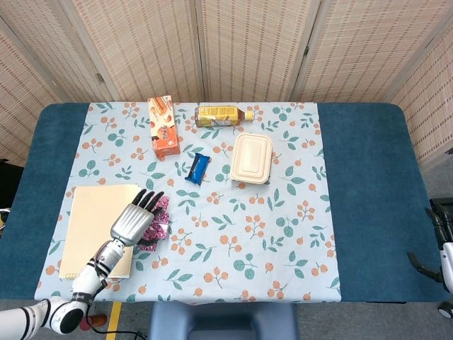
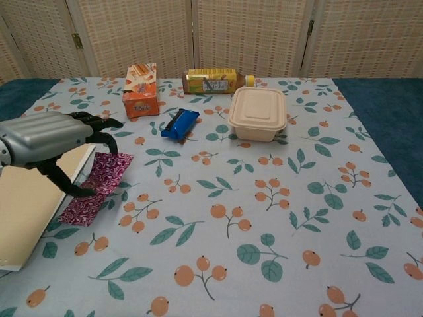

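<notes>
Head view: left hand (image 1: 133, 221) hangs over the near-left of the floral tablecloth (image 1: 283, 212), fingers spread, a pink patterned packet held between thumb and fingers. Another pink patterned packet (image 1: 154, 225) lies just right of it, partly under the fingertips, beside the cream notepad (image 1: 95, 227). Whether a finger touches this second packet I cannot tell. Right hand (image 1: 444, 244) sits at the far right edge, mostly out of frame; its state cannot be told.

Chest view: left hand (image 2: 49, 142) is raised, fingers loosely curved apart, thumb tip down against the packet, which is held up between thumb and fingers.

Risk, as I judge it: the thin, flat packet may slide or crumple between the fingertips, or fall onto the notepad (image 2: 26, 198).
</notes>
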Robot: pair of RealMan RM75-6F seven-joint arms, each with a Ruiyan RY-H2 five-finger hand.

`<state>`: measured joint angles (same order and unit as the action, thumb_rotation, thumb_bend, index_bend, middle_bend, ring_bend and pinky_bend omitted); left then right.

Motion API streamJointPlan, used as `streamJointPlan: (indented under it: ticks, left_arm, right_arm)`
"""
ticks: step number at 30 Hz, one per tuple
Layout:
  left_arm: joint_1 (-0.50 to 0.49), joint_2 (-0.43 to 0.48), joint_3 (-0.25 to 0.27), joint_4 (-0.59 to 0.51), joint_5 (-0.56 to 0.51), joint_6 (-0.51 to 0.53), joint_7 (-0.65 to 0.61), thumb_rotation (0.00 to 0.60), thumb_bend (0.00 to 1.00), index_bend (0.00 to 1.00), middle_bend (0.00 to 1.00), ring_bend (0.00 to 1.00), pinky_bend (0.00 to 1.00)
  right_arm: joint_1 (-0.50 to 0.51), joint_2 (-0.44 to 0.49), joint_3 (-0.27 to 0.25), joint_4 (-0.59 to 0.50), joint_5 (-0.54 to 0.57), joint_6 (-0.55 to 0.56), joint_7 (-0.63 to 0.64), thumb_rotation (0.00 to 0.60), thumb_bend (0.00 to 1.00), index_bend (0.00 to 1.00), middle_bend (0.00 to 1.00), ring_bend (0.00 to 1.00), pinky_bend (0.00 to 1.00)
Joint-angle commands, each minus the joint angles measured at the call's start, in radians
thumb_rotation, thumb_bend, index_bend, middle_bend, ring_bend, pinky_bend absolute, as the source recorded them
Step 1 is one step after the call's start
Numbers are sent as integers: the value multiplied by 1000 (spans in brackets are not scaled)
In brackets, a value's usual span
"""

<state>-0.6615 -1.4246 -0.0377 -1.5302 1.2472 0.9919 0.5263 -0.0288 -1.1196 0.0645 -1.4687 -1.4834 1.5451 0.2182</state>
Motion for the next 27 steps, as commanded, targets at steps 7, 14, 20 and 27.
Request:
streamJointPlan:
  ticks: [7, 14, 20, 27]
  left_arm:
    - [-59, -2, -24, 138, 38, -99, -132, 474, 246, 274, 0, 0, 0]
    - [-92, -51, -34, 258, 49, -154, -211, 443, 246, 274, 0, 0, 0]
    - [-110, -79, -33, 333, 55, -189, -260, 437, 246, 266, 0, 0, 0]
    - [-120, -110, -30, 395, 56, -213, -290, 437, 246, 247, 0, 0, 0]
  right_arm:
    - [-4, 7, 2, -19, 3, 5, -18, 600, 284, 0, 0, 0, 0]
    - [-8, 8, 3, -26, 9, 6, -26, 600, 284, 0, 0, 0, 0]
    - [-10, 6, 3, -27, 16, 3, -30, 600, 285, 0, 0, 0, 0]
    - [-10, 8, 4, -37, 18, 1, -41, 600, 284, 0, 0, 0, 0]
